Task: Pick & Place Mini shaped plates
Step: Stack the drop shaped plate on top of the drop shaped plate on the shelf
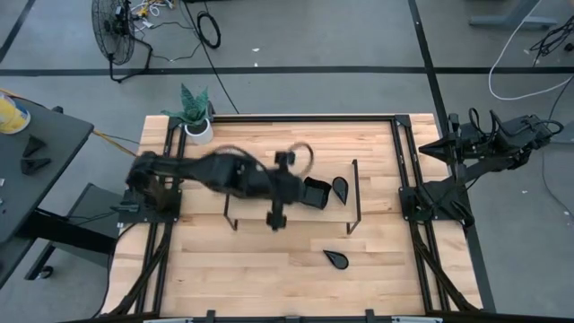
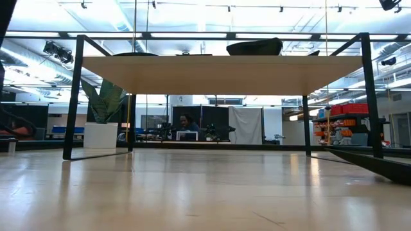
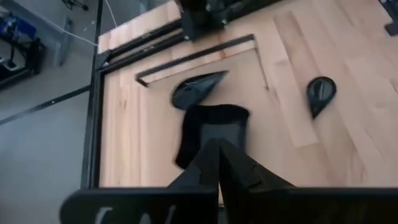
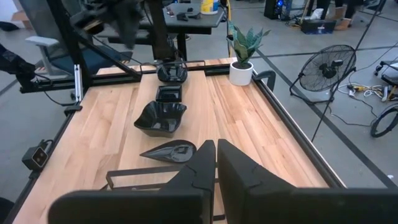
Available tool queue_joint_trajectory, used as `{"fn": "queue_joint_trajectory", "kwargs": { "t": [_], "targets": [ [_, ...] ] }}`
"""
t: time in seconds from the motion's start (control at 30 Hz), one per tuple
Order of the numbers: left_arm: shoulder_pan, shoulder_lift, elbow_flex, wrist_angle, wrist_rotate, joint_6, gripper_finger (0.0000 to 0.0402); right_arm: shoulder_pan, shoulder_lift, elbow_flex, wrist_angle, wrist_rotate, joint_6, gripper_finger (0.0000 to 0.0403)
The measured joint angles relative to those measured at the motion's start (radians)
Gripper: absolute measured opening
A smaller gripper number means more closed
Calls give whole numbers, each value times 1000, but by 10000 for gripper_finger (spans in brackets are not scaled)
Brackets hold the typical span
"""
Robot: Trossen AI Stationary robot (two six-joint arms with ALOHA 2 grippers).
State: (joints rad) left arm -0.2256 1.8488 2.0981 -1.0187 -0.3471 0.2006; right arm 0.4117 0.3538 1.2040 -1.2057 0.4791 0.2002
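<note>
My left gripper (image 3: pixel 217 155) is shut with nothing between its fingers. It hangs blurred above the middle of the table (image 1: pixel 298 190). Below and just ahead of it, a wavy square mini plate (image 3: pixel 211 134) (image 1: pixel 315 192) lies flat on a raised shelf. A teardrop plate (image 3: pixel 196 90) (image 1: pixel 341 187) lies just right of it. A second teardrop plate (image 3: pixel 320 93) (image 1: pixel 336 258) lies nearer the front edge. The right wrist view shows two more dark plates (image 4: pixel 169 93) (image 4: pixel 172 71) in a row beyond these. My right gripper (image 4: pixel 216 149) is shut and waits off the table's right edge (image 1: pixel 466 148).
A thin black wire frame (image 1: pixel 356 193) stands on the middle of the table, with the square and first teardrop plates on the shelf it holds up. A white pot with a green plant (image 1: pixel 195 117) sits at the far left corner. Bare wood lies near the front left. A person (image 2: pixel 186 122) sits far behind in the room.
</note>
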Motion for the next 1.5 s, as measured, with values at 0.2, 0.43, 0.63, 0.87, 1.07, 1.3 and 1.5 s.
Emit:
{"fn": "queue_joint_trajectory", "kwargs": {
  "t": [0.2, 0.43, 0.63, 0.87, 1.07, 1.3, 1.5],
  "targets": [
    [96, -200, -255, 120, 80, 44, 1, 0, 0, 0, 0, 0, 0, 23],
    [164, -478, -593, 228, 176, 16, 1, 0, 0, 0, 0, 0, 0, 23],
    [192, -674, -782, 238, 222, -30, 1, 0, 0, 0, 0, 0, 0, 23],
    [247, -859, -922, 215, 266, -60, 1, 0, 0, 0, 0, 0, 0, 23],
    [283, -990, -991, 157, 317, -93, 0, 0, 0, 0, 0, 0, 0, 23],
    [282, -1139, -1018, 68, 320, -112, 0, 0, 0, 0, 0, 0, 0, 23],
    [282, -1236, -1019, 28, 369, -140, 0, 0, 0, 0, 0, 0, 0, 23]
  ]
}}
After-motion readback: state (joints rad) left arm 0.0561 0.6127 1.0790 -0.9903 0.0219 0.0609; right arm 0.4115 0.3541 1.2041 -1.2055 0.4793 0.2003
